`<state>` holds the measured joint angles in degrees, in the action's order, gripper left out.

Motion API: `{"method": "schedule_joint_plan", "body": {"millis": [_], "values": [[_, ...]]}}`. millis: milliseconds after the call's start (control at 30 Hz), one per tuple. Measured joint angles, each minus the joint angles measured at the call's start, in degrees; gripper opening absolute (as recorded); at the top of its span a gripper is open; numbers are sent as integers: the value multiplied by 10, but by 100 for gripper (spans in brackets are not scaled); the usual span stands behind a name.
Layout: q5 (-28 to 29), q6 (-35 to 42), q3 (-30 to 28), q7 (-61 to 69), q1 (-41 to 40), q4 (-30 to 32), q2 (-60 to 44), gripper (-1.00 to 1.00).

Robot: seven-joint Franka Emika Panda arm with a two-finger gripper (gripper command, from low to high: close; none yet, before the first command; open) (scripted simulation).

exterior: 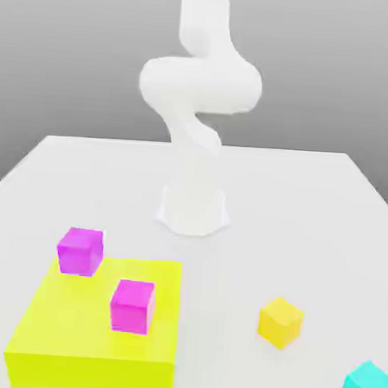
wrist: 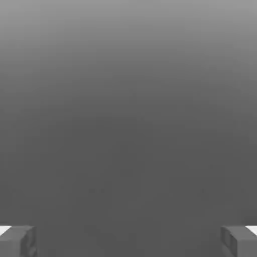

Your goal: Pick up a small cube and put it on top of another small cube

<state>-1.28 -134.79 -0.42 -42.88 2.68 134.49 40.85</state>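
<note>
Exterior view: small yellow-orange cube (exterior: 281, 322) rests on white table (exterior: 324, 237), lower right; two magenta cubes (exterior: 80, 250) (exterior: 132, 306) and large flat bright-yellow block (exterior: 91, 336) sit lower left. Hand view: gripper (wrist: 128, 241) fingers (wrist: 17, 241) spread wide, grasping nothing.

You are looking at a plain white arm (exterior: 198, 109) on a white tabletop (exterior: 310, 204), against a grey backdrop. The small cube (exterior: 281, 322) is yellow-orange. The large flat block (exterior: 91, 336) is bright yellow. Two cubes are magenta (exterior: 80, 250) (exterior: 132, 306), and one at the edge is cyan (exterior: 367, 387). The fingertips (wrist: 17, 241) are grey; none carries a pattern.
</note>
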Motion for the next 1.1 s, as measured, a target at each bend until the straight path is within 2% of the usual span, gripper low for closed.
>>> {"method": "schedule_joint_plan", "body": {"millis": [233, 467, 567, 700, 900, 933, 1100], "values": [[-35, -91, 0, 88, 77, 80, -153, 0], [-49, -178, 24, 157, 132, 158, -298, 0], [-36, -217, 40, 173, 148, 191, -360, 0], [14, -270, 41, 168, 177, 230, -441, 0], [45, -370, 20, 150, 193, 216, -565, 0], [46, -380, 18, 149, 194, 213, -578, -100], [48, -379, 18, 148, 194, 213, -578, -100]]}}
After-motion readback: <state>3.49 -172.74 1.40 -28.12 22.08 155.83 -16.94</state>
